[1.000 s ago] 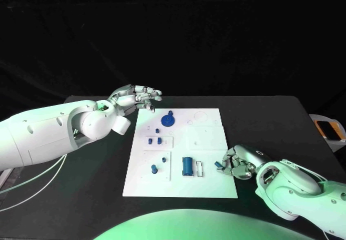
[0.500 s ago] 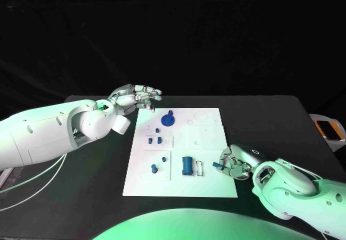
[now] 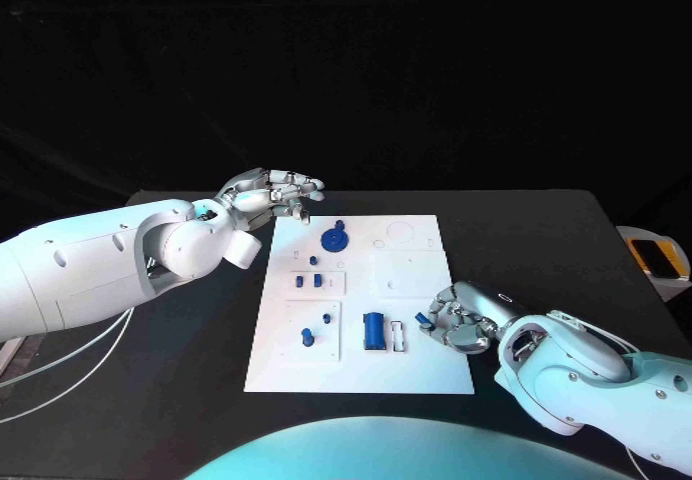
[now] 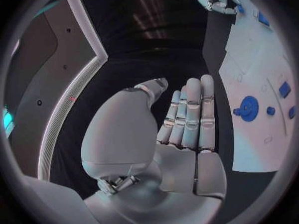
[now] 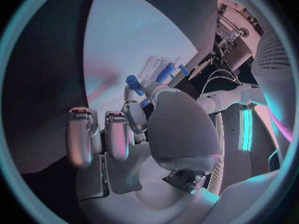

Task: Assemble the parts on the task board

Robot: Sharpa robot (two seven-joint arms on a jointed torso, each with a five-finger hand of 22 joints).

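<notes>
head view gives us the right robot hand [image 3: 459,322] well above the near right edge of the task board [image 3: 411,262], fingers curled in around a small blue part [image 3: 424,320] pinched at its fingertips; the right wrist view shows the same small blue peg [image 5: 134,82] poking up between the curled fingers [image 5: 116,134]. we judge the step in hand to be carrying that piece to its seat. to do it well we would keep the pinch firm but light, hold the peg in line with its hole, and lower it straight rather than sweeping sideways across the neighbours — the blue cylinder [image 3: 375,330] lying in its slot is below the hand and could be nudged.

the left robot hand [image 3: 271,193] hovers above the far left corner of the board with its fingers loosely curled, holding nothing that we can see; the left wrist view shows its fingers [image 4: 190,114] side by side and the palm bare.

outward from there: the board is a flat white plate, matte, with shallow rectangular panels and faint circular recesses. the parts look like hard moulded plastic — a toothed blue gear [image 3: 335,240] near the far end, small blue pegs [image 3: 307,281] standing in a middle panel, a rounded piece [image 3: 307,336] nearer us. the surface [image 3: 173,340] beneath is dull black.
</notes>
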